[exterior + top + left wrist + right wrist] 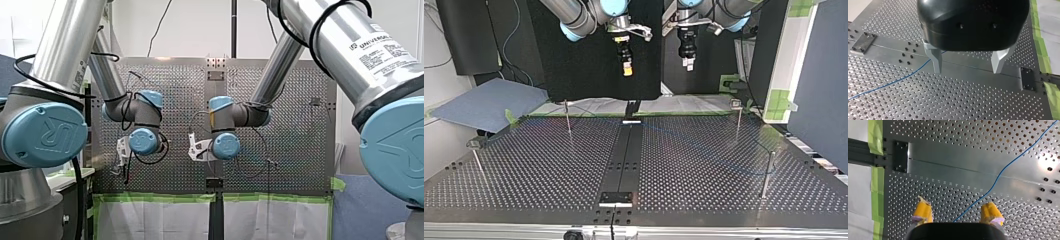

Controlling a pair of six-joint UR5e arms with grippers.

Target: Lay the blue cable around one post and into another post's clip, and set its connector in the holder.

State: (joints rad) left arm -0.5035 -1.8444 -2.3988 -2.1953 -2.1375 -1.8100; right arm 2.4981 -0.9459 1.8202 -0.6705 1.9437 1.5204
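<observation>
Across the perforated silver metal table [524, 170] the thin blue cable [998, 177] lies loose beneath my metal-fingered left gripper [967, 71] and yellow-padded right gripper [956, 208], both spread and empty; light, limp, likely slippery, it wants a firm mid-run pinch.

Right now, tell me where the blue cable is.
The blue cable lies on the perforated table; in the right wrist view it runs out between my right pincer's fingers, across the plain centre strip.

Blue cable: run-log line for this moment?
blue cable lying on table, ungrasped | left gripper jaws open, empty | right gripper jaws open, empty
</observation>
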